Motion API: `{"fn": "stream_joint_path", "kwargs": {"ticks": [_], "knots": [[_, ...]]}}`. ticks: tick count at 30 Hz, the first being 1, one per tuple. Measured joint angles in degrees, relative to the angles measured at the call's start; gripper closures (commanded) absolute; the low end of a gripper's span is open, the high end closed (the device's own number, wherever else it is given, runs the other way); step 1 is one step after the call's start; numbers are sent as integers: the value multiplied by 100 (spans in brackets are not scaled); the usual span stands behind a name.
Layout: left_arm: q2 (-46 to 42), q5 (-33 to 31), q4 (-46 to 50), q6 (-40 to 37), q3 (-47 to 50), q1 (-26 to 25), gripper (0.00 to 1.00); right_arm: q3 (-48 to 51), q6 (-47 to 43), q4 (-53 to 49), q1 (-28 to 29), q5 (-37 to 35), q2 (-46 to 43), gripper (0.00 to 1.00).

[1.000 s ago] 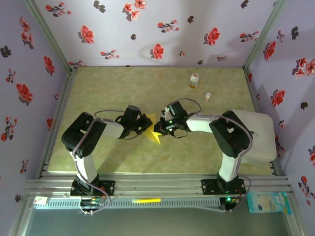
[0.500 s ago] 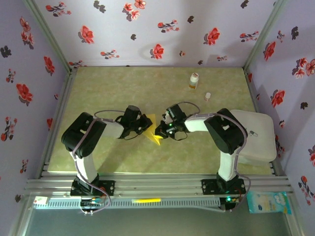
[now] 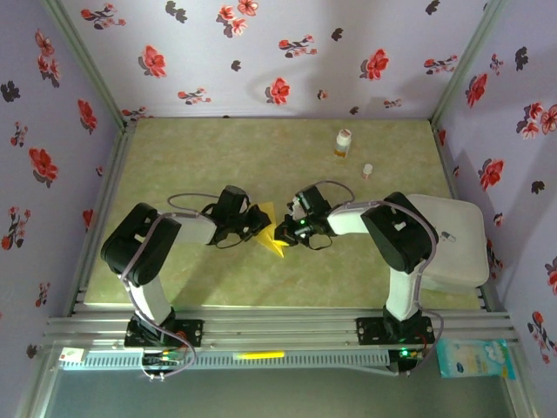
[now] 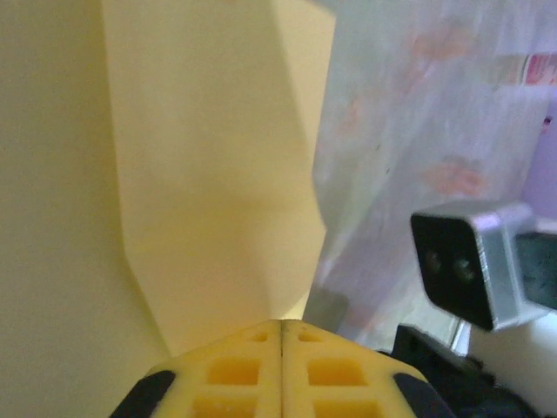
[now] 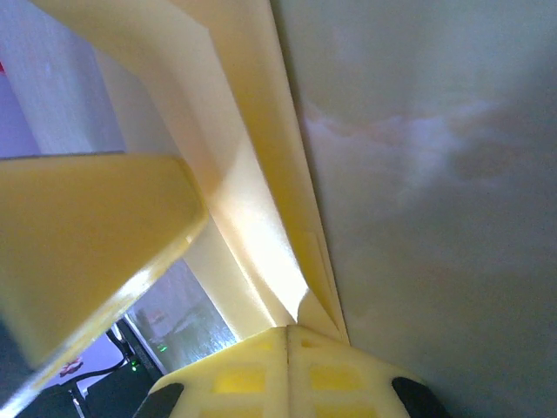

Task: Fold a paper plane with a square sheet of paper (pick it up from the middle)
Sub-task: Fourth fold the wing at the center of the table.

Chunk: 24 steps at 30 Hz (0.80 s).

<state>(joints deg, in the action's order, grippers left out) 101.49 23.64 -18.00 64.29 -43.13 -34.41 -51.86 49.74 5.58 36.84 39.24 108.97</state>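
The square sheet of paper, mustard yellow and folded into a small creased pointed shape, is held just above the green table between the two arms. My left gripper is shut on its left side. In the left wrist view the paper rises straight out of the closed jaws of that gripper. My right gripper is shut on the right side. The right wrist view shows layered folds of the paper running into the closed jaws of the right gripper, with a finger of the left gripper close beside.
A small white-and-orange bottle stands at the back of the table, with a tiny white object near it. A white lidded box stands at the right edge. Flowered walls enclose the table on three sides.
The left arm's elbow has swung outward to the left, and the right gripper has moved slightly down. The paper stays pinched between both grippers in nearly the same spot.
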Motion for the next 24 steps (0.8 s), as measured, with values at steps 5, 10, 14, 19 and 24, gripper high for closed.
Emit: {"fn": "stream_joint_path", "kwargs": {"ticks": [5,10,14,19,24], "knots": [[13,238,304,-140,-61,-9,95,0,-20,-7,0,0,0,100],[136,339,527,-273,-260,-9,96,0,-28,-15,0,-4,0,100],[168,273,820,-374,-321,26,97,-7,-136,-55,0,-9,0,100],[225,317,984,-492,-433,107,98,-7,-223,-79,0,-26,-2,100],[297,356,1080,-535,-553,225,98,-7,-289,-98,0,-48,-11,100]]}}
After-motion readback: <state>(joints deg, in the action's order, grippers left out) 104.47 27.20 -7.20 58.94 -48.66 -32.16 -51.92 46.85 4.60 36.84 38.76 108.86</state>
